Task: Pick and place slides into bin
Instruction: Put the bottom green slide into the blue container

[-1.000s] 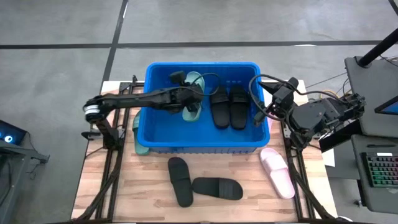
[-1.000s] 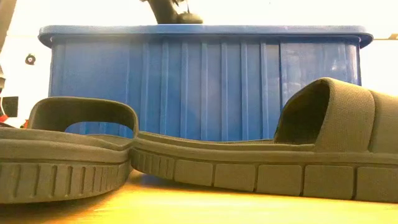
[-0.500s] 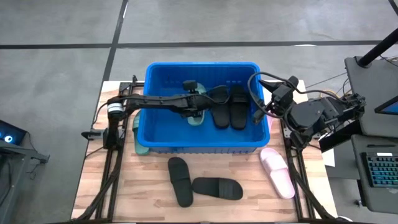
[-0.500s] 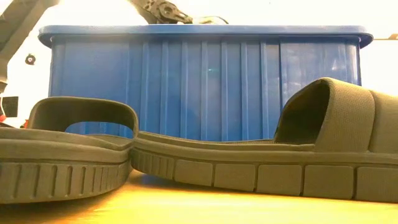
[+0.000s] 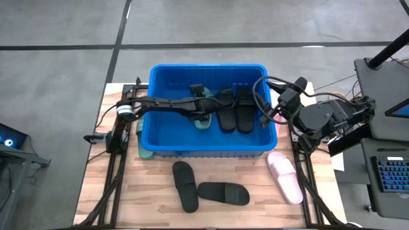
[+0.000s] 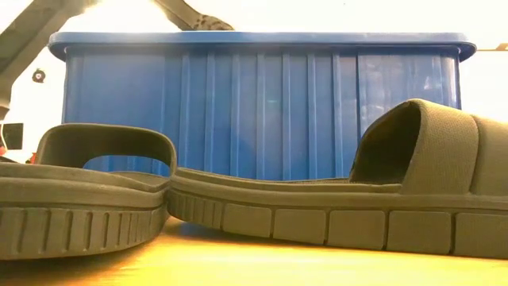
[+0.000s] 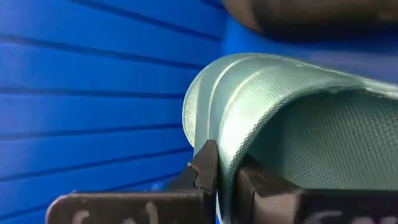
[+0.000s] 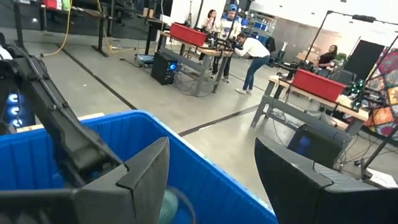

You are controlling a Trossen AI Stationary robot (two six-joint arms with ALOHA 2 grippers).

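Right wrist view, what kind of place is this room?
Probably a robotics lab or workshop: workbenches carrying red bins, people standing at them, bare concrete floor, and a keyboard beside the rig.

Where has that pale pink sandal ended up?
From above, the pink slide lies on the wooden table, outside the blue bin, by its front right corner, right of two black slides.

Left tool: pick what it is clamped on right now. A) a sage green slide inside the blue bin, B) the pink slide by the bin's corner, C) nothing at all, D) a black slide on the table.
A: the left tool pinches the sage green slide by its strap edge, low inside the blue bin, beside the black pair there.
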